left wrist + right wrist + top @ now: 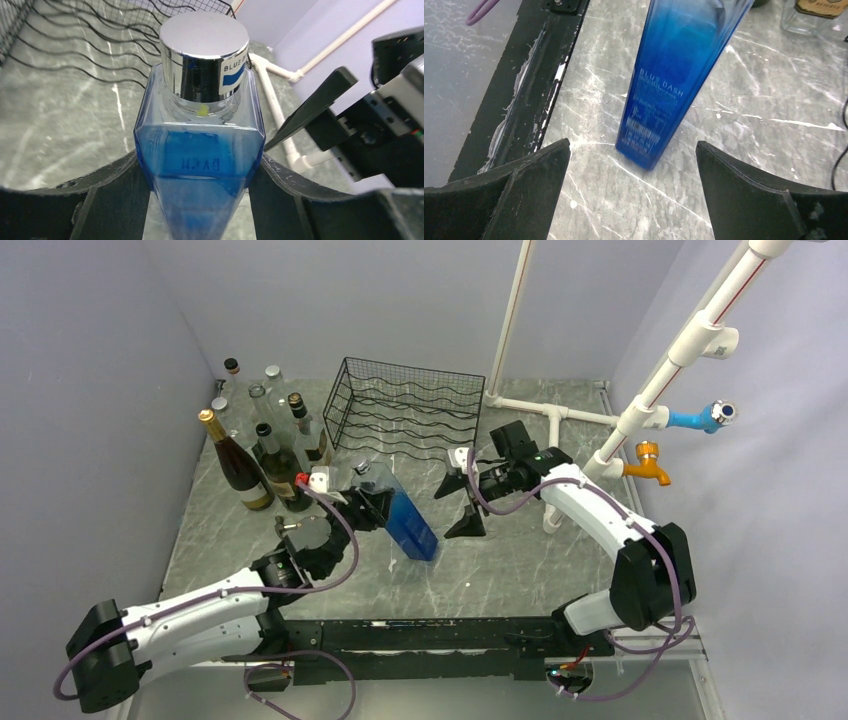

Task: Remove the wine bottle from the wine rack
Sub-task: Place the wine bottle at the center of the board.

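The blue bottle point(410, 522) leans tilted at the centre of the top view, below the wire rack point(405, 410) and apart from it. The left gripper point(378, 502) pinches it just under the cap. Just to its right, the right gripper point(457, 504) has its fingers spread wide.

Blue, square-sided wine bottle point(408, 518) with silver cap is leaning tilted at frame centre, just below the black wire wine rack point(400, 420) sitting at upper centre.
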